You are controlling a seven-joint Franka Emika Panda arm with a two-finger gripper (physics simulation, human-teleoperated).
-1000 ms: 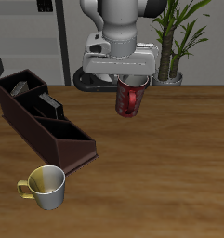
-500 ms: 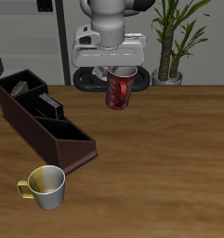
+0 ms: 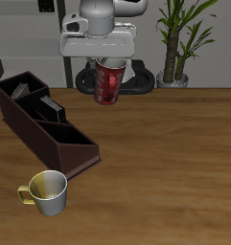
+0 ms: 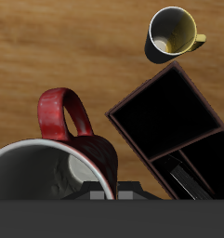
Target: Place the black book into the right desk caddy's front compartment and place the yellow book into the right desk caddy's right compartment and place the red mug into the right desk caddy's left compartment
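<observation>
My gripper [image 3: 109, 65] is shut on the rim of the red mug [image 3: 108, 84] and holds it high above the table, to the right of the right desk caddy [image 3: 31, 120]. The mug hangs slightly tilted, and its red handle [image 4: 67, 115] and pale inside show in the wrist view. The caddy's left compartment [image 3: 77, 149], at the low end, is dark and empty, also in the wrist view [image 4: 165, 115]. The black book [image 3: 52, 103] stands in the narrow front compartment. The yellow book [image 3: 21, 91], grey-tan, sits in the right compartment at the tall end.
A cream mug with a yellow handle [image 3: 46, 191] stands near the table's front edge, just in front of the caddy's low end; it also shows in the wrist view [image 4: 173, 33]. A potted plant [image 3: 176, 43] stands at the back.
The gripper has carried the red mug upward and sideways toward the caddy's side of the table. The caddy, the books and the cream mug have not moved.
</observation>
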